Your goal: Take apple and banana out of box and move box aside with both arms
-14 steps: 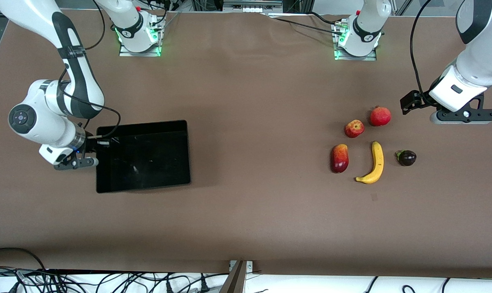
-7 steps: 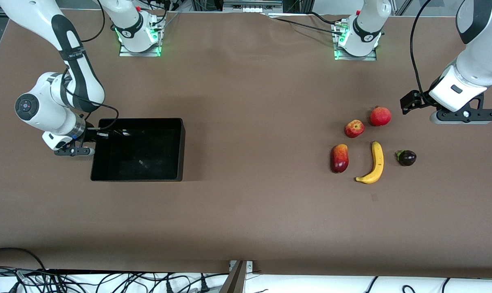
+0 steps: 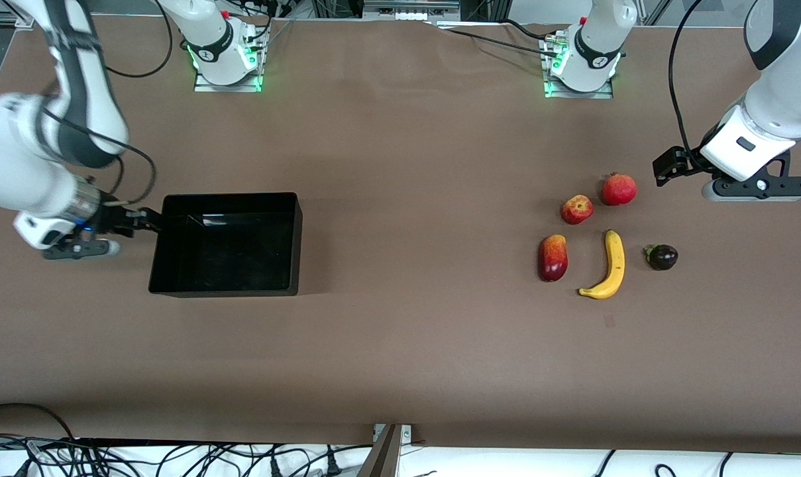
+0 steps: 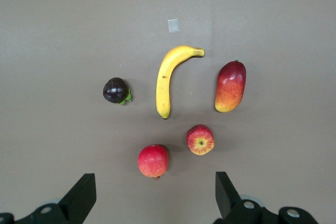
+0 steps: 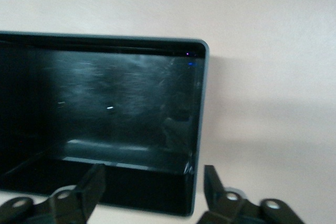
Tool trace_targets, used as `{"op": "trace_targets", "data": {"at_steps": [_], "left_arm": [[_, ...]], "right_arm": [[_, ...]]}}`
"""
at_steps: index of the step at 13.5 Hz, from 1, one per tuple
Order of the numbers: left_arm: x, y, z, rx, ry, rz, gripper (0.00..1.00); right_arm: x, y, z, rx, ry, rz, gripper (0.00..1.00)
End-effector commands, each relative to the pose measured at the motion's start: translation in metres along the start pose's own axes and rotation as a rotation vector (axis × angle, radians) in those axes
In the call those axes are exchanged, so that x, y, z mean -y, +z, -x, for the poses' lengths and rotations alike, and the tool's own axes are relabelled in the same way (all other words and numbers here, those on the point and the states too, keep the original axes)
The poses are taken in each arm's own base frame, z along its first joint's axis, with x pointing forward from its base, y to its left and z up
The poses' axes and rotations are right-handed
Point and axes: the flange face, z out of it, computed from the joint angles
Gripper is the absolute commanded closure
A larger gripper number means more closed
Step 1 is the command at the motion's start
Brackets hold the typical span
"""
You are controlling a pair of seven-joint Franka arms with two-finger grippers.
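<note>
Glossy black box (image 3: 228, 245), curved banana (image 3: 609, 268)

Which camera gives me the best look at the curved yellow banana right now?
The left wrist view: the curved yellow banana lies whole and large amid the other fruits. The front view shows it whole too, but small. The right wrist view misses it.

Five fruits (image 4: 169, 80) below open end effector (image 4: 152, 198)
</note>
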Motion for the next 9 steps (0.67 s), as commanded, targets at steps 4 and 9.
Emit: {"op": "trace_targets", "data": {"at_steps": [4,9], "left_arm": [[0.001,-0.005,-0.004,0.001,0.011,-0.003,0.0],[0.001,-0.006,-0.003,-0.002,0.012,-0.003,0.0]], "right_arm": [[0.024,-0.131,0.012,0.04,-0.018,-0.004,0.0],[0.025,-0.165,0.019,0.021,-0.028,0.027,0.0]]}}
